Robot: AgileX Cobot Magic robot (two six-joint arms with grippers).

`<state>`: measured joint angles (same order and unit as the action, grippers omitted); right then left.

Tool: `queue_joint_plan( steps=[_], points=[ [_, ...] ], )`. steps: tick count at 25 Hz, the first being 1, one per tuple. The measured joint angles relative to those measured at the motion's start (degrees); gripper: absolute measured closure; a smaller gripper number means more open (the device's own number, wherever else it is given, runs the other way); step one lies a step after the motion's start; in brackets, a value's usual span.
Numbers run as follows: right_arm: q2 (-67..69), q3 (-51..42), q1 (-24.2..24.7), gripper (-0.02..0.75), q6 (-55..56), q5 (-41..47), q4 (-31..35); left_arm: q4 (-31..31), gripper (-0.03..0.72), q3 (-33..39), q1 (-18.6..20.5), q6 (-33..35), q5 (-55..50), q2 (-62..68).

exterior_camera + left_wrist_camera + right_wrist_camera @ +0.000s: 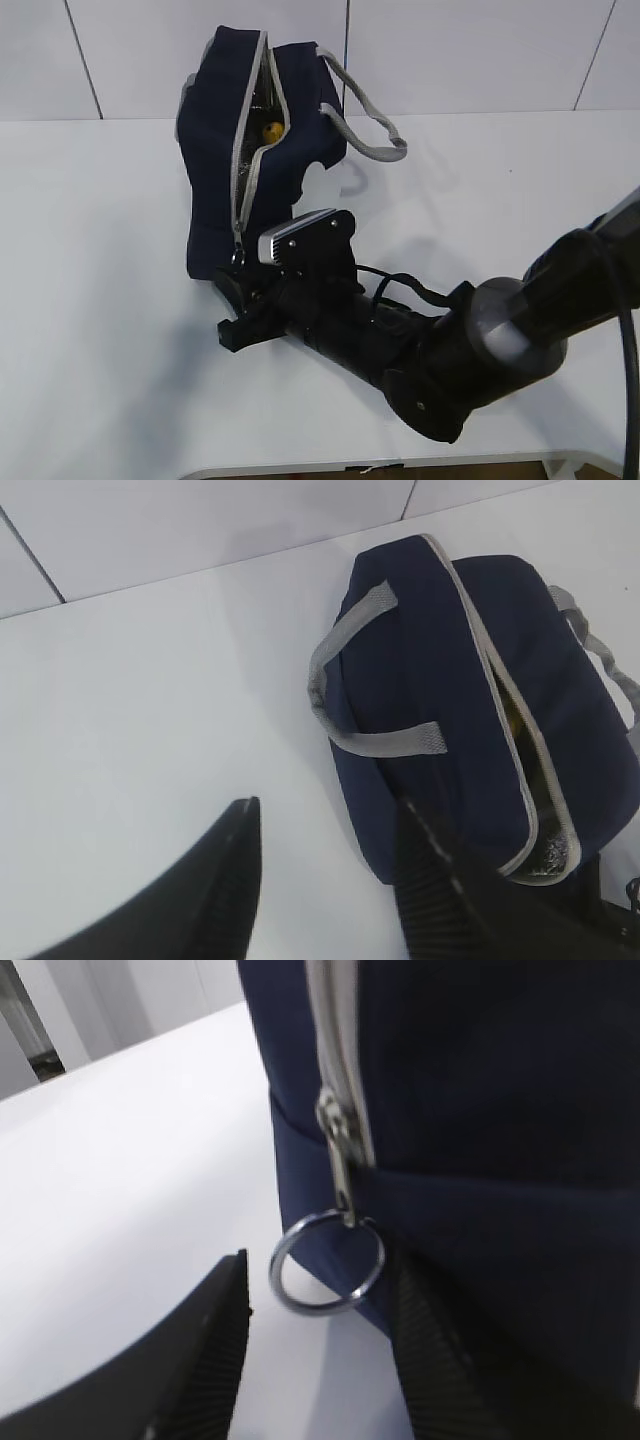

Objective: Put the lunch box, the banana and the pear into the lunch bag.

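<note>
Fruit shows yellow inside the unzipped lunch bag on the worktop. Right gripper, fingers spread and empty, brackets the zipper ring (likely to close it); left gripper waits parted high above the table.

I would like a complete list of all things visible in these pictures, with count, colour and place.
lunch bag: one, navy blue, on the table, zipper mostly open
handles: two, grey, one on each side of the bag
ring pull: one, silver, hanging at the zipper's end between the right jaws
yellow item: one, inside the bag, kind unclear
table: one, white
right gripper: black, jaws open at the ring pull
left gripper: black, jaws open, high above the table
</note>
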<state>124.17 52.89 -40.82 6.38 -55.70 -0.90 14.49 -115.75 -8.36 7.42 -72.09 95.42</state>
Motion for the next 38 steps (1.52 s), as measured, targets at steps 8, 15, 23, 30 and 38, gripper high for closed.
queue_joint_plan(
  steps=[8,15,23,30,38],
  points=[
    [0.69,1.98,0.00,0.346,0.00,0.34,0.09,0.00,0.374,0.00,0.00,0.00,0.00,0.00],
    [0.69,1.95,0.00,0.348,-0.02,0.34,-0.01,0.00,0.388,0.00,0.00,0.00,0.00,0.00],
    [0.69,2.04,0.00,0.348,0.18,0.43,-0.01,0.00,0.393,0.00,0.00,0.00,0.00,0.00],
    [0.69,4.06,-0.04,0.348,2.39,0.57,-2.84,0.08,0.394,0.00,0.00,0.00,0.00,0.00],
    [0.92,4.54,-0.04,0.348,2.88,1.70,-4.09,0.32,0.395,0.00,0.00,0.00,0.00,0.00]
  ],
)
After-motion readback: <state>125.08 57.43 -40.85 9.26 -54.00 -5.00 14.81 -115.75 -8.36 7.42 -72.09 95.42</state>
